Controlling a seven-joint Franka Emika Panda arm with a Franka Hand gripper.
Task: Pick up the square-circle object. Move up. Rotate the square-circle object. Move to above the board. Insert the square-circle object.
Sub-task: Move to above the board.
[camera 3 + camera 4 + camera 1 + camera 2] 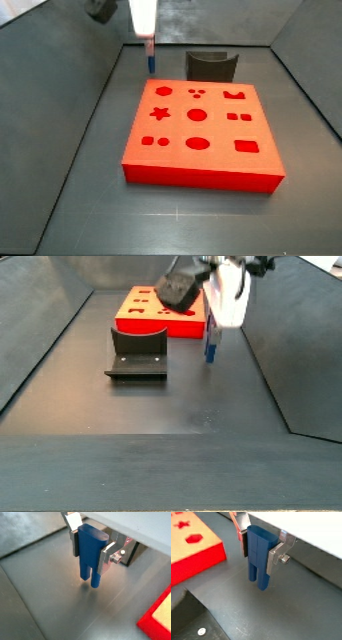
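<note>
The square-circle object (89, 556) is a slim blue block with two prongs at its lower end, and it also shows in the other wrist view (258, 559). My gripper (90, 548) is shut on its upper part and holds it upright just above the grey floor. In a side view the blue object (151, 60) hangs past the far edge of the board (201, 170), a large red slab with shaped holes. In the other side view the object (210, 348) hangs beside the board (144, 324), near the right wall.
The fixture (210, 66), a dark bracket on a base plate, stands behind the board, and shows nearer in the other side view (136, 356). Grey walls slope up around the floor. A corner of the board shows in both wrist views (157, 619) (191, 554).
</note>
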